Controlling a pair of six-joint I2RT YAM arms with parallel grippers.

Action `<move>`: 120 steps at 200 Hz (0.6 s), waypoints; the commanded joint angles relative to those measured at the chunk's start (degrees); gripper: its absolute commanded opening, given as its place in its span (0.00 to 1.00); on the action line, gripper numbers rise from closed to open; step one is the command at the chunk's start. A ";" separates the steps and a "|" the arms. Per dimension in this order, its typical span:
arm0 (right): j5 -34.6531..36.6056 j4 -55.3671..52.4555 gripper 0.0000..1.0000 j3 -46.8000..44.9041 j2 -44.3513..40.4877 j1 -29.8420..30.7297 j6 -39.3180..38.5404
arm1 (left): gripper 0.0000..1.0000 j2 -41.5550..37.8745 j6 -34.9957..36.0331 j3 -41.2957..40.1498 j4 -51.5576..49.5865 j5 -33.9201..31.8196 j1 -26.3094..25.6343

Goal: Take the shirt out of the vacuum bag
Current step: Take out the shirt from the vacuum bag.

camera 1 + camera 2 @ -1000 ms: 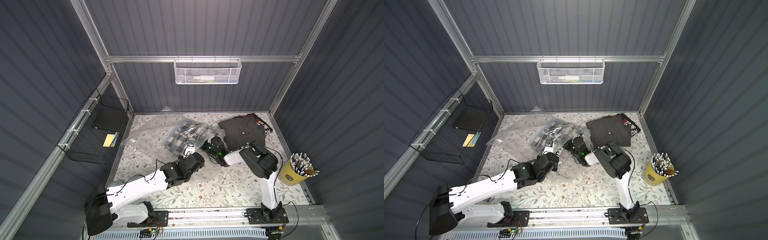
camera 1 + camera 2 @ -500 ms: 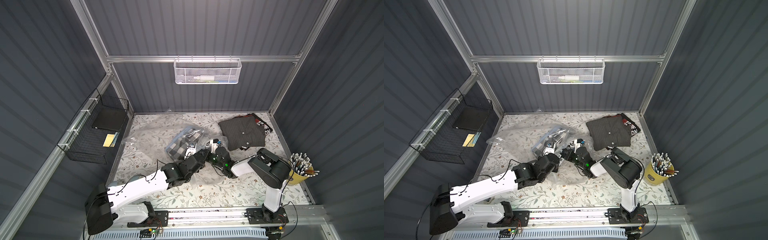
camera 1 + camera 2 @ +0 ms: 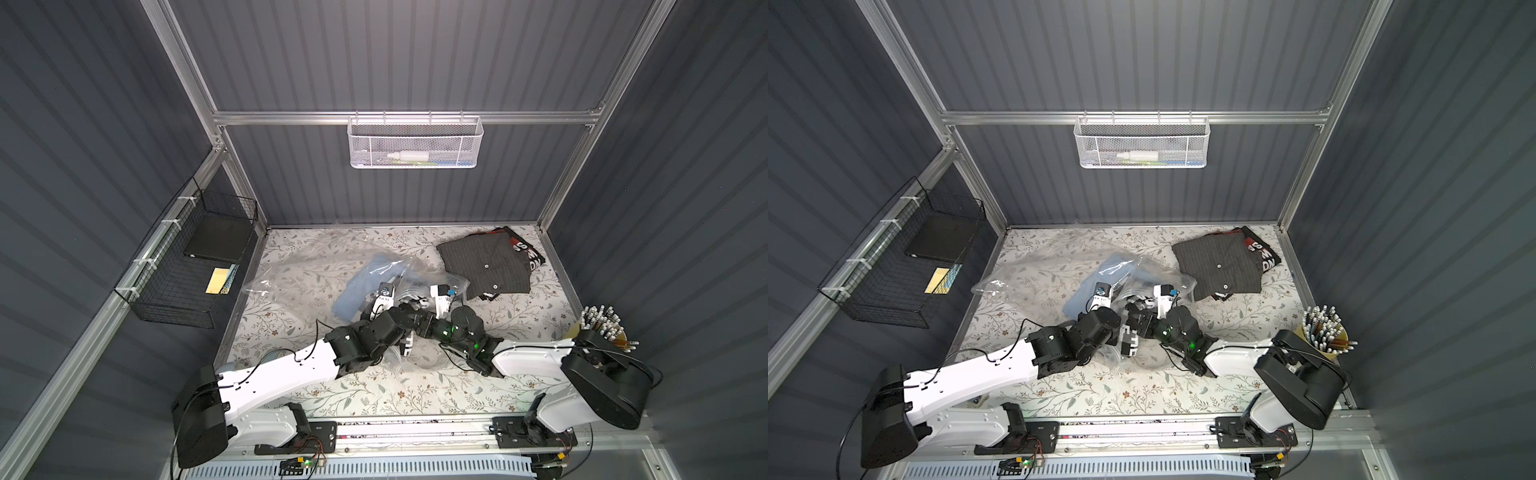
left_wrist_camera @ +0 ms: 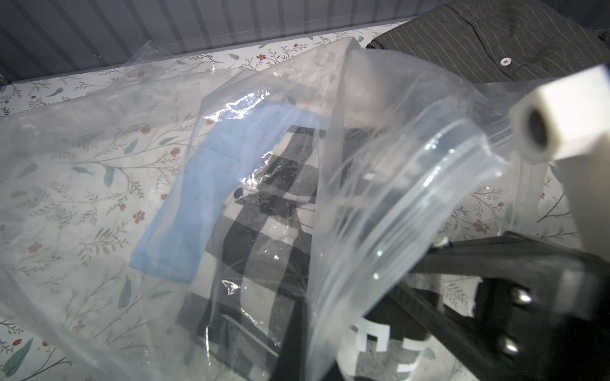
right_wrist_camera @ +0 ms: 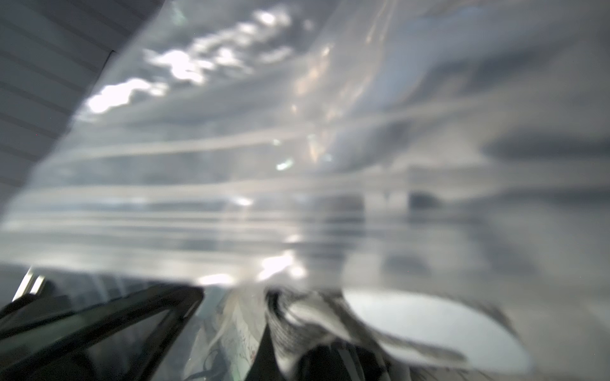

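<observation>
**Halfway out and coming**

Both top views first. Spot the vacuum bag [image 3: 307, 270], clear and crinkled, spread from the left edge of the table [image 3: 519, 324] to its middle. Big change from a second ago: hauled toward the near edge, the checked shirt [image 3: 406, 347], leading end now bunched under the two wrists instead of lying flat deep in the bag. Uncovered by that pull and left inside: the blue shirt [image 3: 365, 278]. Clamped together, the right gripper [image 3: 417, 318], seemingly on the checked cloth. Closed as well, the left gripper [image 3: 390, 311], apparently pinching the bag's upper lip.

Over to the left wrist view. Shows the bag's film [image 4: 379, 165] arched up like a tent, zip ridges curving across it. Under it, much of the checked shirt [image 4: 264, 231], resting on the blue one. So, not done: only partly out, by this reading.

Right wrist view now. Mostly blurred film, close to the lens. Below it, a wad of checked fabric [image 5: 297, 320] running down toward the jaws, themselves in frame at the lower left. Reads as a sound grip; calls for more pull toward the near edge, lip held high.
</observation>
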 commanded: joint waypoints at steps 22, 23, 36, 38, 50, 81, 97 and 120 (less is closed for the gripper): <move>0.69 -8.11 0.00 1.40 -9.47 0.41 -5.86 | 0.00 0.61 1.23 -0.58 0.66 -0.05 -0.17; 0.75 -8.30 0.00 1.46 -9.76 0.41 -5.93 | 0.00 0.61 1.20 -0.63 0.64 -0.05 -0.17; 1.38 -10.57 0.00 2.26 -12.32 0.41 -6.71 | 0.00 0.52 1.29 -0.77 0.62 -0.13 -0.15; 1.41 -10.87 0.00 2.41 -12.40 0.41 -6.87 | 0.00 0.52 1.26 -0.77 0.65 -0.18 -0.15; 1.35 -13.30 0.00 3.69 -15.44 0.40 -8.26 | 0.00 0.46 1.24 -0.95 0.54 -0.22 -0.17; 2.05 -16.77 0.00 5.74 -19.46 0.36 -9.43 | 0.00 0.15 1.31 -1.16 0.26 -0.74 -0.16; 1.86 -17.61 0.00 6.79 -21.12 0.41 -10.43 | 0.00 0.08 1.40 -1.13 0.14 -1.15 -0.16; 3.41 -22.08 0.00 9.70 -23.80 0.41 -11.89 | 0.00 0.05 1.43 -1.28 -0.06 -1.66 -0.15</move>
